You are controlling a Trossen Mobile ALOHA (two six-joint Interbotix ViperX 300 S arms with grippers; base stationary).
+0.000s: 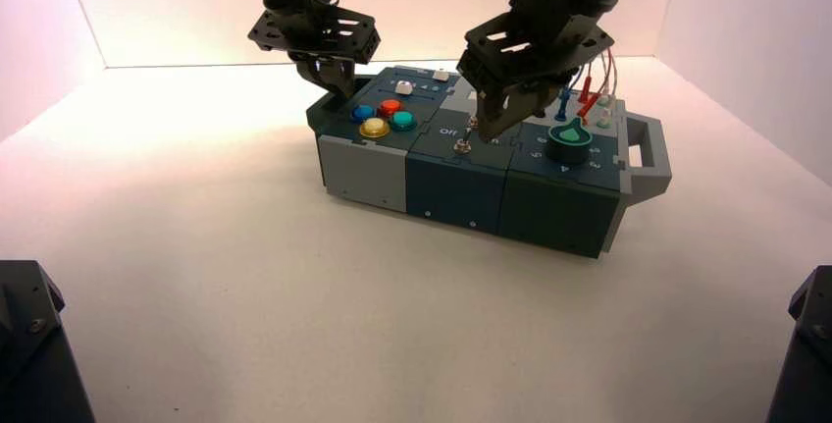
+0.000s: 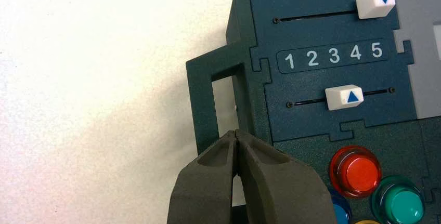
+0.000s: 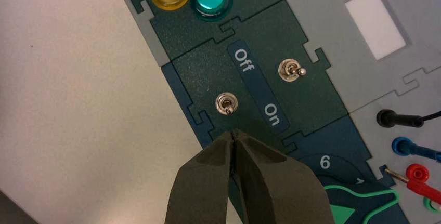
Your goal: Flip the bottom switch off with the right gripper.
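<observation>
The bottom switch point(image 3: 227, 103) point(image 1: 461, 145) is a tiny silver toggle on the dark panel, nearest the box's front edge. Its lever leans toward the "On" end of the Off/On label point(image 3: 257, 89). My right gripper point(image 3: 235, 133) point(image 1: 500, 114) is shut and holds nothing. Its tips hover just short of that toggle, on the "On" side, without touching it. The twin silver toggle point(image 3: 289, 70) stands on the label's other side. My left gripper point(image 2: 236, 133) point(image 1: 332, 78) is shut and empty, over the box's left end by the handle point(image 2: 200, 104).
Yellow point(image 1: 374, 128), red point(image 1: 390, 107), blue point(image 1: 362, 112) and teal point(image 1: 403, 120) buttons sit left of the switches. The green knob point(image 1: 569, 140) and plugged wires point(image 1: 589, 99) lie to their right. Two white sliders point(image 2: 374, 4) point(image 2: 343, 97) flank a 1–5 scale. A grey handle point(image 1: 643, 153) juts from the right end.
</observation>
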